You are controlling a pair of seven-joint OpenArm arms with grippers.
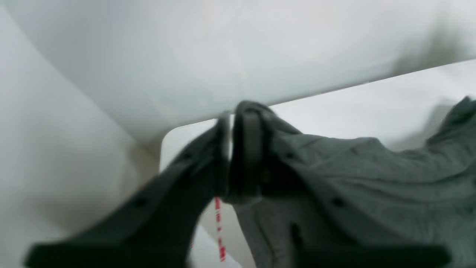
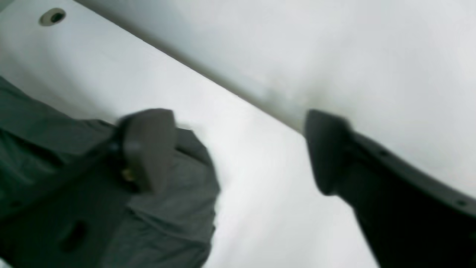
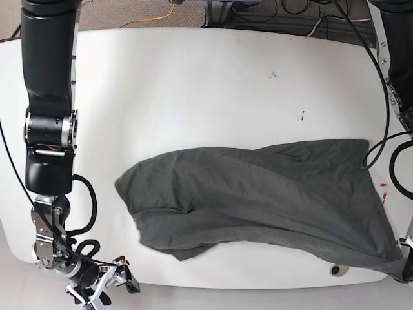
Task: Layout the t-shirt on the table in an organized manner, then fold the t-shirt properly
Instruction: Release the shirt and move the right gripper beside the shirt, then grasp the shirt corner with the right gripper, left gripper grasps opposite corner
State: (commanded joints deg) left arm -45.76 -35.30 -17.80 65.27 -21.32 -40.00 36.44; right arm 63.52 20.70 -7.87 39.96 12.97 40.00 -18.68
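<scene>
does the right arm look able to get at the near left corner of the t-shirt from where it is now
Probably yes. The right tool is open, one finger already over the t-shirt edge, with bare table between the fingers and nothing else nearby. The wrist view is blurred, so exact contact is unclear.

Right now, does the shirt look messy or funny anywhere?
Yes. The t-shirt lies crooked and wrinkly across the table, its left end bunched and folded over, and its right corner hangs past the table's front edge, pinched in the left gripper.
</scene>
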